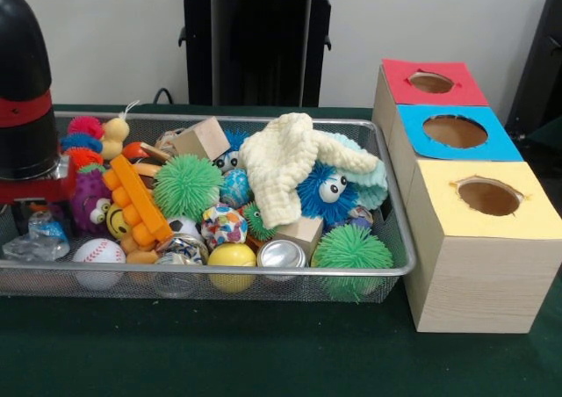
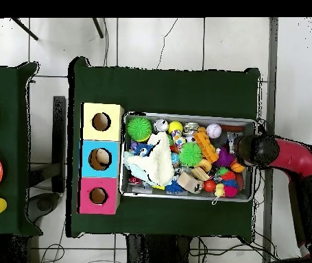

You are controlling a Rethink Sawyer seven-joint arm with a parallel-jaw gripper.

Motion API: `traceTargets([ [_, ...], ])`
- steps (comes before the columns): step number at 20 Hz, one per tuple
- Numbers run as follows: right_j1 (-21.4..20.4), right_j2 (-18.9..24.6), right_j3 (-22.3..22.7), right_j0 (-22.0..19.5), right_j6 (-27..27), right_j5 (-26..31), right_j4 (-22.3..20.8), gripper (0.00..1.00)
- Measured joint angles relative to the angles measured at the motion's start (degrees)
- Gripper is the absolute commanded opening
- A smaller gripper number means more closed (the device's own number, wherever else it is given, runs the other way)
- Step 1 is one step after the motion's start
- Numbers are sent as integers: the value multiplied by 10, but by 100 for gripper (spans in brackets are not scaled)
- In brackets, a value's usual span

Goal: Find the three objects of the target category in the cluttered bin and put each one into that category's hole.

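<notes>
The arm (image 1: 26, 90) hangs over the cluttered bin (image 1: 386, 270) at its end farthest from the boxes (image 1: 479, 239), seemingly searching. Its gripper is spread. Next it must choose a target.

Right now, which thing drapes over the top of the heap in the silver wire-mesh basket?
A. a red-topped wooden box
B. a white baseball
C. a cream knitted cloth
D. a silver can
C: the cream knitted cloth lies spread over the toys in the silver wire-mesh basket, partly covering a fuzzy blue toy with googly eyes.
</notes>
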Motion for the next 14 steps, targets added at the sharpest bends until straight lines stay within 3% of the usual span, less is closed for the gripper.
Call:
traceTargets([
  [14,1,0,-1,10,0,0,0,100],
])
